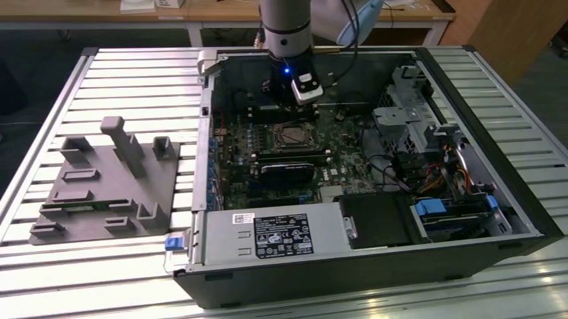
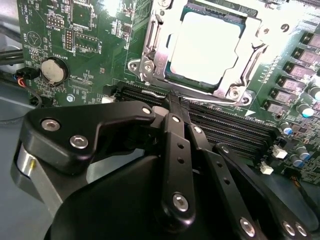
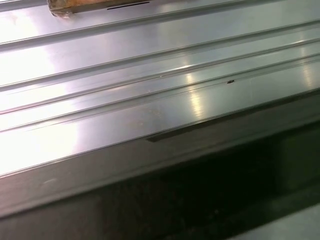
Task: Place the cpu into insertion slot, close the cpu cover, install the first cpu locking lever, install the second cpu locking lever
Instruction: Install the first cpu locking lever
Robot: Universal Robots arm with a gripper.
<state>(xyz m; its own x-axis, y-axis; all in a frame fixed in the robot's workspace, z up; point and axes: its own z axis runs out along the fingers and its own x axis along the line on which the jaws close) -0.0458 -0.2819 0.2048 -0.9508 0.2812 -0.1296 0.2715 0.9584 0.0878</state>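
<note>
Though partly cut off, cpu cover (image 2: 152, 42) around cpu (image 2: 205, 47); tool (image 2: 172, 98) pinched narrow.

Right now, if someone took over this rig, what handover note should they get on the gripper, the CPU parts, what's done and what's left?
Gripper: the black gripper is shut, holding nothing, over the long black memory slots beside the socket.
Parts: the small square silvery-grey cpu sits in the metal-rimmed square insertion slot on the green board. The thin silvery framed cpu cover lies flat around it.
Done: cpu placed, cover closed.
Left: the two locking levers; whether either is latched cannot be told.
</note>
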